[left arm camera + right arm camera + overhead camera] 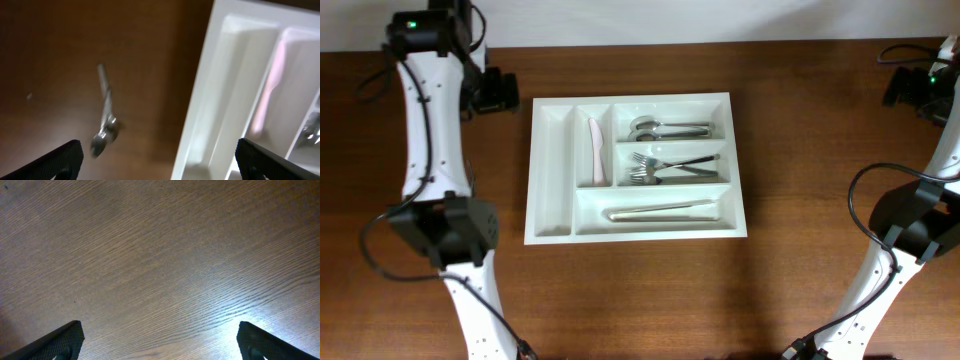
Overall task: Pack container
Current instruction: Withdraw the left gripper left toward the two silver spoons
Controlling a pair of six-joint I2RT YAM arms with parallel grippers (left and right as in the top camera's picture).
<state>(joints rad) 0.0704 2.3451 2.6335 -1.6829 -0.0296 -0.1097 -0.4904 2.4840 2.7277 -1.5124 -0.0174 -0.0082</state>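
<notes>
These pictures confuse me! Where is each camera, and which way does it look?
Overhead: above the brown wooden table, looking down at the white plastic cutlery tray; left arm and right arm show.
Left wrist: on the left arm, facing down at a blurred metal spoon and the tray's edge; open left gripper shows.
Right wrist: facing down at the table's wood; open right gripper shows.
Shared: overhead and left wrist both see the tray.

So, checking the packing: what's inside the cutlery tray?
Cutlery tray: spoons top, forks middle, long pale utensil bottom, pinkish knife in one narrow slot; leftmost slot bare. Overlapping pieces hide exact counts.
</notes>
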